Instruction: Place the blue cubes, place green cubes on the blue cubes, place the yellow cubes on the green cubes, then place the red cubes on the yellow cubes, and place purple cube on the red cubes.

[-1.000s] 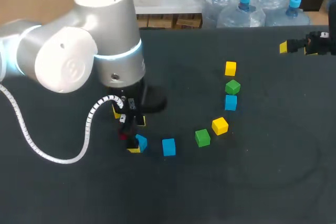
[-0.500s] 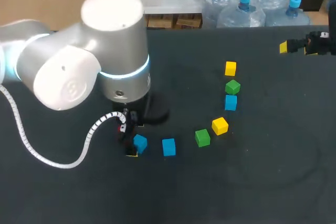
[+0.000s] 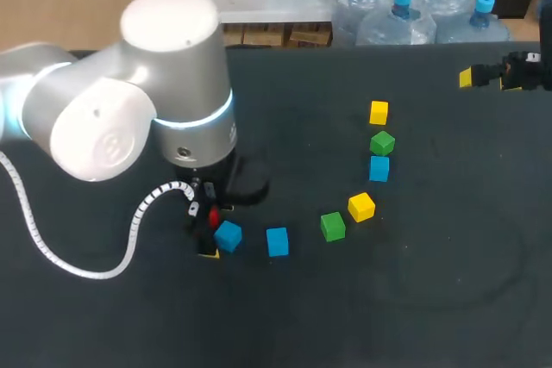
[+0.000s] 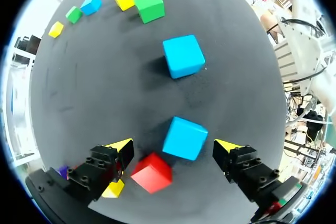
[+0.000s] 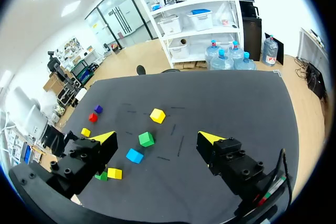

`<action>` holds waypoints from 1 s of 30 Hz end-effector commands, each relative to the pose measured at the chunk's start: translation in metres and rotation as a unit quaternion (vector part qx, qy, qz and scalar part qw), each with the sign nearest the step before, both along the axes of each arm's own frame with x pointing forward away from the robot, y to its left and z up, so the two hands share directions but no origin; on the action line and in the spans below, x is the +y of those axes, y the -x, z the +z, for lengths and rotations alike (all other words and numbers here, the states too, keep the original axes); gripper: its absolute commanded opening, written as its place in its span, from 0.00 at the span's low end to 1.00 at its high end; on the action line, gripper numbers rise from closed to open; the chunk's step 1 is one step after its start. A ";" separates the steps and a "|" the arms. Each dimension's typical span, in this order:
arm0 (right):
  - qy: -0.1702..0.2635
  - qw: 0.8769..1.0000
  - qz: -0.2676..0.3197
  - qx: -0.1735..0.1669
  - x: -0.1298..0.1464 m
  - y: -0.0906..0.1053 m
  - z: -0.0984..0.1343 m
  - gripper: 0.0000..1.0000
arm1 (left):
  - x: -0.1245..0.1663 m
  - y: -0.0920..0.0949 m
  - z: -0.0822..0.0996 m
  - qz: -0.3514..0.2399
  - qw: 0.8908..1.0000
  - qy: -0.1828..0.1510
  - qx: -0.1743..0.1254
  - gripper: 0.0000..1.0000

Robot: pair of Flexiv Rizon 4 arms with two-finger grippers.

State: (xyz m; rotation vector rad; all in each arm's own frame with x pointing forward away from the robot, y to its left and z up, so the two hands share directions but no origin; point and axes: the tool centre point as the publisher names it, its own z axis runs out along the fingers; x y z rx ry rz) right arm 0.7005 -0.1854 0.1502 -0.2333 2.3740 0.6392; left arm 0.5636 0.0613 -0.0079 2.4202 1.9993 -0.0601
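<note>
Left arm (image 3: 129,101): comes in from the left in the head view. Its big silver wrist covers most of what lies beneath it.
Left gripper (image 4: 174,148): released, with the fingers spread. The head view hides them, apart from a bit of yellow tip.
First blue cube (image 4: 184,138): on the table between the left fingers, turned corner-wise, with a gap on each side. In the head view it shows just at the wrist's lower edge (image 3: 228,235).
Red cube (image 4: 152,173): just beside the first blue cube, towards one finger. I cannot tell whether the two touch. The head view shows only a red sliver (image 3: 214,215).
Hard to make out: a small yellow cube (image 4: 113,188) and the purple cube (image 4: 64,171) are partly covered by a finger's black body in the left wrist view. The head view shows neither. The right wrist view shows the purple one whole, far ahead of its gripper.
Second blue cube (image 3: 277,241): on the table ahead of the left gripper, apart from the first.
Lower green cube (image 3: 332,226) and lower yellow cube (image 3: 361,206): just beside each other, both on the table.
Line of three: third blue cube (image 3: 379,168), upper green cube (image 3: 382,142) and upper yellow cube (image 3: 379,112) lie in a row. The blue and green are nearly touching, and none is stacked.
Right gripper (image 3: 487,77): at the table's far right, cut off in the head view. Its own wrist view (image 5: 157,139) shows the fingers wide apart, holding nothing, above the table.
</note>
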 end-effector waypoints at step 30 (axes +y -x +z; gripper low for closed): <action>0.001 1.000 -0.001 0.000 0.001 0.000 0.000 1.00 | 0.000 -0.004 -0.011 -0.011 1.000 -0.011 0.015 0.00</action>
